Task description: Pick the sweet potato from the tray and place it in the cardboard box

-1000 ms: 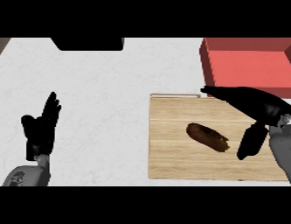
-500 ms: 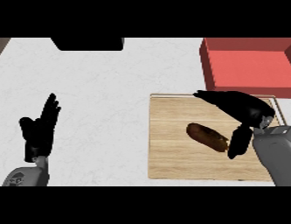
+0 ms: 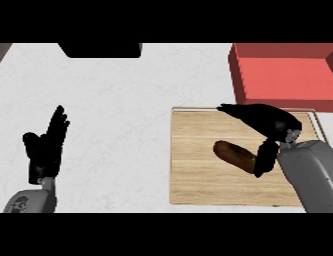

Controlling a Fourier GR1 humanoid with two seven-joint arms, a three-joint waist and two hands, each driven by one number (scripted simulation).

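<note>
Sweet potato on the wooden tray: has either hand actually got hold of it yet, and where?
No. The sweet potato lies on the tray; the right hand arches over it, thumb beside its right end. The left hand rests open.

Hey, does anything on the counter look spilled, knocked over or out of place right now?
Nothing stands out. The sweet potato lies on the wooden tray, the red box sits upright behind it.

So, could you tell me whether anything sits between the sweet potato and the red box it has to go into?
Nothing visible does. The sweet potato lies on the wooden tray, and the red box stands open just beyond the tray's far edge. Only the right hand, arched over the potato, occupies that stretch.
</note>
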